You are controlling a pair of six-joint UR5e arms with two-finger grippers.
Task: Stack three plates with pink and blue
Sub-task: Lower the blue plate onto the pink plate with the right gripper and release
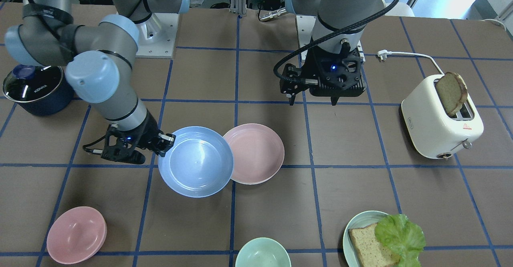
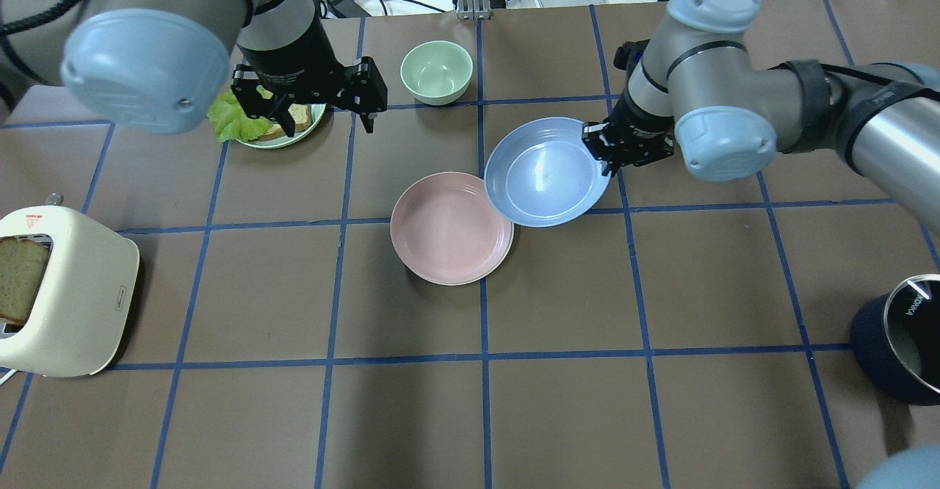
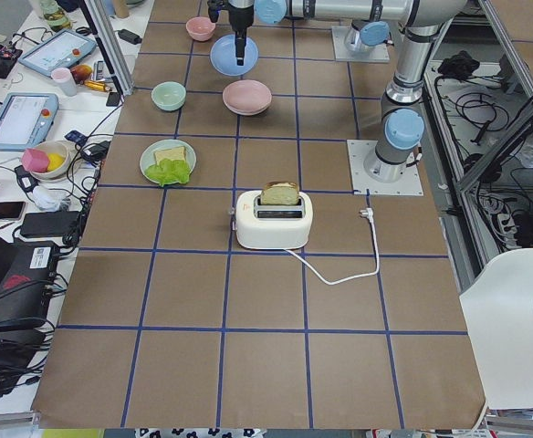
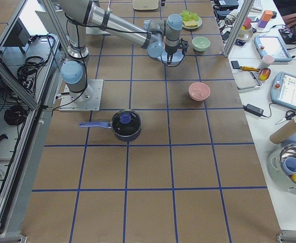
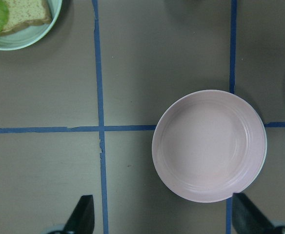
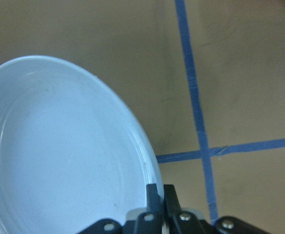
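My right gripper (image 2: pixel 606 158) is shut on the rim of the light blue plate (image 2: pixel 543 173). It holds the plate off the table, and the plate's edge overlaps the pale pink plate (image 2: pixel 448 226). The wrist view shows the closed fingers (image 6: pixel 153 195) pinching the blue rim (image 6: pixel 59 156). The pink plate (image 1: pixel 256 152) rests on the table. My left gripper (image 1: pixel 312 100) is open and empty, hovering above the table with the pink plate (image 5: pixel 208 146) below it.
A pink bowl (image 1: pixel 76 235) and a mint bowl (image 1: pixel 262 253) stand near the operators' edge. A teal plate (image 1: pixel 354 227) holds bread and lettuce. A white toaster (image 1: pixel 441 118) with bread stands on my left, and a dark pot (image 1: pixel 36 88) on my right.
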